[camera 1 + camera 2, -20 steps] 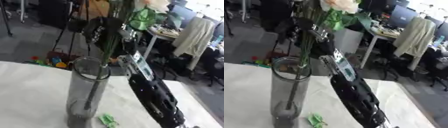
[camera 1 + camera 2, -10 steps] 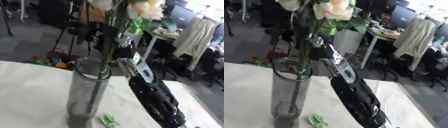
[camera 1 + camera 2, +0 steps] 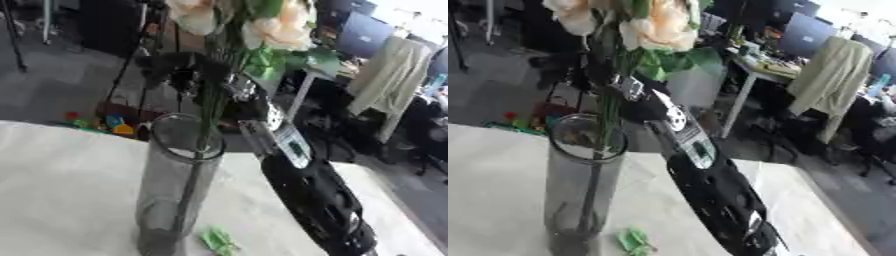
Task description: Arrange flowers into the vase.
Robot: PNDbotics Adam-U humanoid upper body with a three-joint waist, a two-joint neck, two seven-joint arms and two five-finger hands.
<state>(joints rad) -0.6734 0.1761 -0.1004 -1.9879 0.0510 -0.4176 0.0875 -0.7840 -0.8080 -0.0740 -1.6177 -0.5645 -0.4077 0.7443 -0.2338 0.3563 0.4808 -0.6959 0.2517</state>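
- Glass vase (image 3: 175,190) upright on the white tabletop (image 3: 61,170), near its near edge; tall, clear cylinder, open mouth up.
- Flower stems (image 3: 210,117) already down through the vase mouth, thin dark line visible inside the glass almost to the bottom.
- Blooms: pale peach flowers (image 3: 658,30) with green leaves (image 3: 671,60) well above the rim.
- Right hand (image 3: 179,75) up at the stems, just above the rim; dark and blurred against dark background, so cannot tell whether curled round the stems or free of them.
- Right arm (image 3: 306,185) slanting in from the lower right corner, passing close beside the vase on its right side.
- Left hand not visible in either view.
- Small green leaf scrap (image 3: 217,240) loose on the tabletop, just right of the vase base.
- Step in hand, as a judgement: seating the bunch in the vase and letting go.
- To do well: lower stems straight along the vase axis until ends rest on the bottom; no sideways drag on the rim, tall narrow vase likely to tip.
- Open only once stems lean settled on the rim; lift up and away toward the far side, clear of blooms.
- Mind the forearm: near the glass, any swing left risks a knock.
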